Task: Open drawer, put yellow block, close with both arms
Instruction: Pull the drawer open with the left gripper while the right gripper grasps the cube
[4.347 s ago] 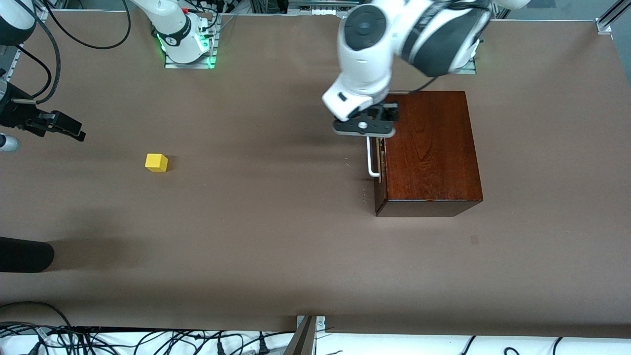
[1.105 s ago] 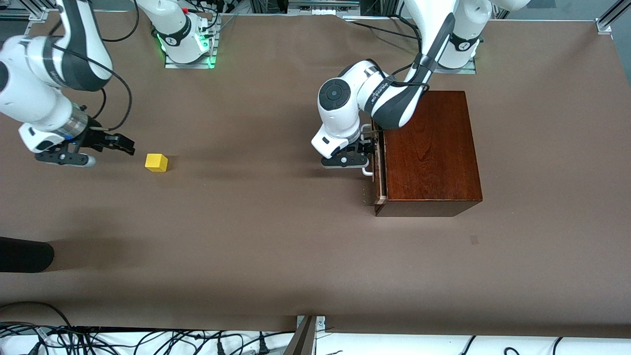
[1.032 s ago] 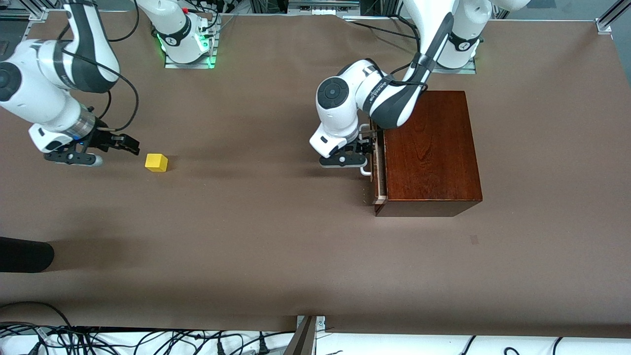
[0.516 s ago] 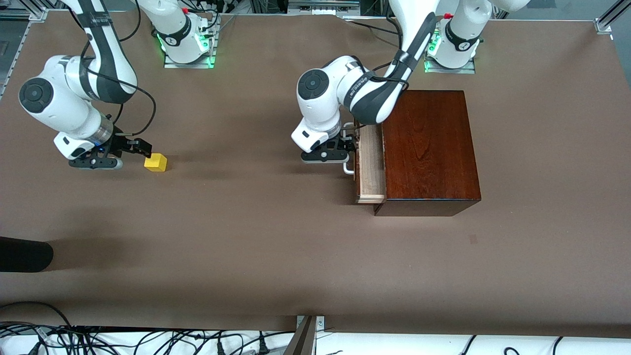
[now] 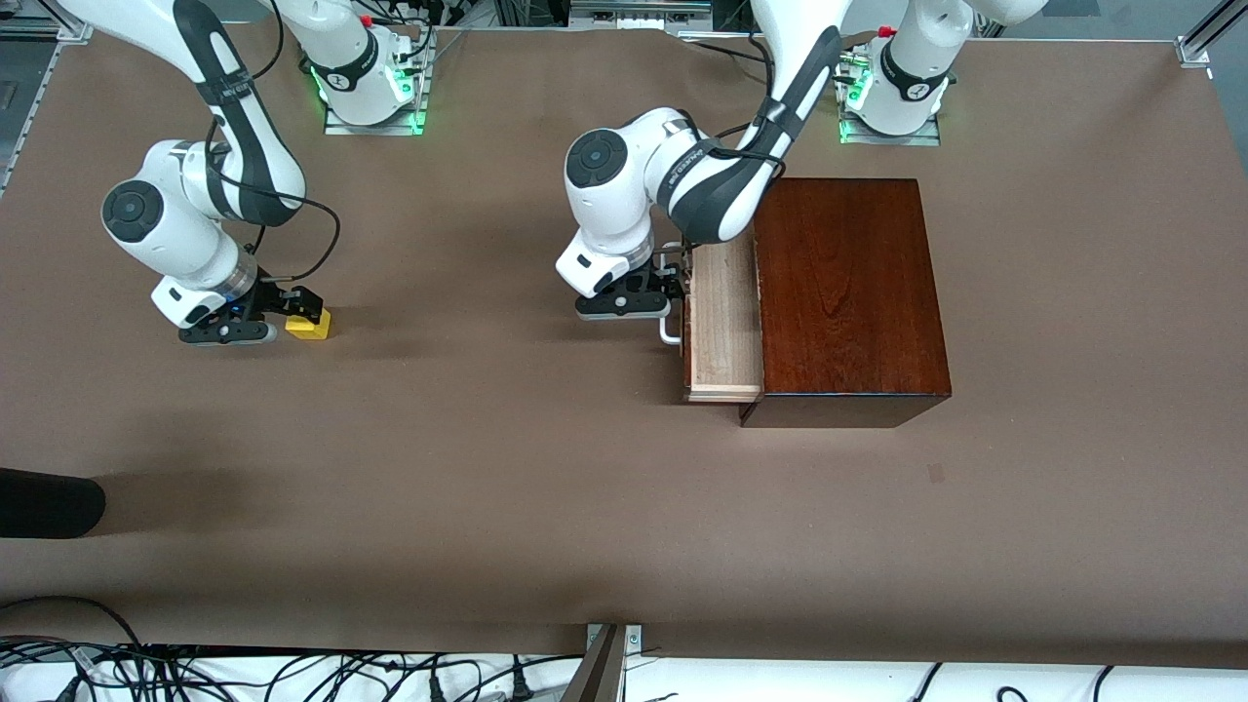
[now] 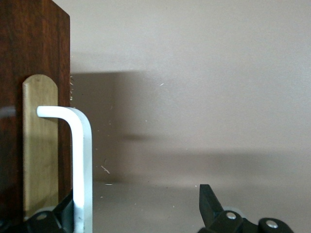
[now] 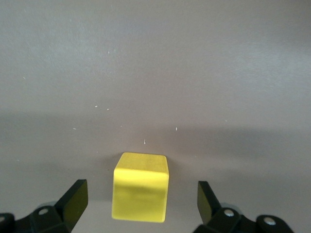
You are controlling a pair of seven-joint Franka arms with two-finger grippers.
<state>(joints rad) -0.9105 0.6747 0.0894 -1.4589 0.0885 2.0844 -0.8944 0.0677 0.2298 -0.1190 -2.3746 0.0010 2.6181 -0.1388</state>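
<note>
Drawer (image 5: 723, 322) is sitting partly out of the wooden box (image 5: 850, 292), toward the right arm's end of the worktop (image 5: 546, 487). Left end effector (image 5: 661, 292) is straddling the white handle (image 6: 81, 165), fingers wide, not clamping. Right end effector (image 7: 141, 204) is hanging low over the yellow block (image 7: 141, 187), fingers wide either side, not touching.

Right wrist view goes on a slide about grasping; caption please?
Open right gripper straddling the yellow block on the table, not yet closed.
</note>
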